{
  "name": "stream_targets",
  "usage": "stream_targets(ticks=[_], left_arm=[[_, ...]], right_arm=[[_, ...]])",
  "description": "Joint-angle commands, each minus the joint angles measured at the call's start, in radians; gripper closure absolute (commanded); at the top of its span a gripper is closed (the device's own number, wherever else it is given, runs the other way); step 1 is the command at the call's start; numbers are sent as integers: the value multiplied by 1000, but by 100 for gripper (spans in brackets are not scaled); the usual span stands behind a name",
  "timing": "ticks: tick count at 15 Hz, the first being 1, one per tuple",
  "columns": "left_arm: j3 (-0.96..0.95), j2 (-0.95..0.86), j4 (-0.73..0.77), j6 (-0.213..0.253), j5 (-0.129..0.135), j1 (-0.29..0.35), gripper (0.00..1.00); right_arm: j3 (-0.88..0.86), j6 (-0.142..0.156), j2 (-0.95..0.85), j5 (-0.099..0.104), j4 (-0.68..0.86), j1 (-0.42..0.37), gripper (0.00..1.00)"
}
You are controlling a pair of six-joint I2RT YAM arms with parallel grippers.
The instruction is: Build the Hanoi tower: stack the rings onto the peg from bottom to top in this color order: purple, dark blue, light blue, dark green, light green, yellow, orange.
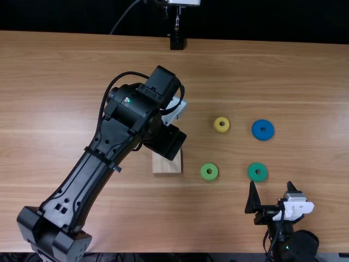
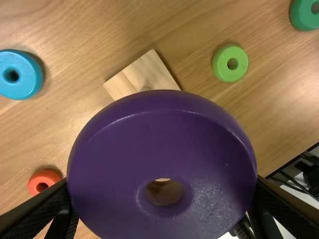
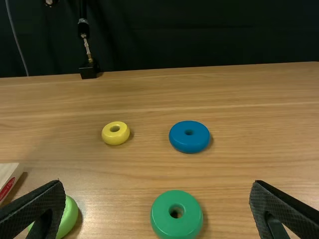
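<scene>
My left gripper [image 1: 163, 139] is over the wooden base [image 1: 166, 166], its fingertips hidden by the arm. In the left wrist view, the left gripper [image 2: 162, 181] is shut on the purple ring [image 2: 164, 129], gripping both sides. That ring hangs over part of the base [image 2: 139, 74]; wood colour shows through its hole, whether peg or table I cannot tell. My right gripper [image 1: 271, 190] stands open near the dark green ring [image 1: 251, 172]. Its open fingers span the right wrist view, with nothing inside the right gripper [image 3: 157, 186]. Light green [image 1: 203, 171], yellow [image 1: 216, 125] and dark blue [image 1: 257, 130] rings lie flat.
A light blue ring [image 2: 25, 82] and an orange ring [image 2: 35, 185] lie on the table on the base's other side from the light green ring [image 2: 229, 73]. A black stand [image 1: 176, 42] is at the far table edge [image 1: 245, 42].
</scene>
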Motion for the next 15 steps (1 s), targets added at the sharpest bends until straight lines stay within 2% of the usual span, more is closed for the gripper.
stream_targets(ticks=[1, 10, 11, 13, 14, 15], left_arm=[[41, 30, -1, -12, 13, -24, 100], [44, 64, 49, -11, 13, -27, 100], [42, 64, 49, -11, 13, -25, 92], [41, 64, 47, -11, 13, -21, 43], [39, 64, 45, -11, 11, -18, 24], [38, 64, 45, -11, 11, -15, 11]], right_arm=[[-58, -3, -13, -4, -79, -13, 0], [-58, -3, -13, -4, -79, -13, 0], [-58, -3, -13, -4, -79, -11, 0], [-58, -3, -13, -4, -79, -11, 0], [-58, -3, -13, -4, -79, -11, 0], [-58, -3, -13, -4, -79, -13, 0]])
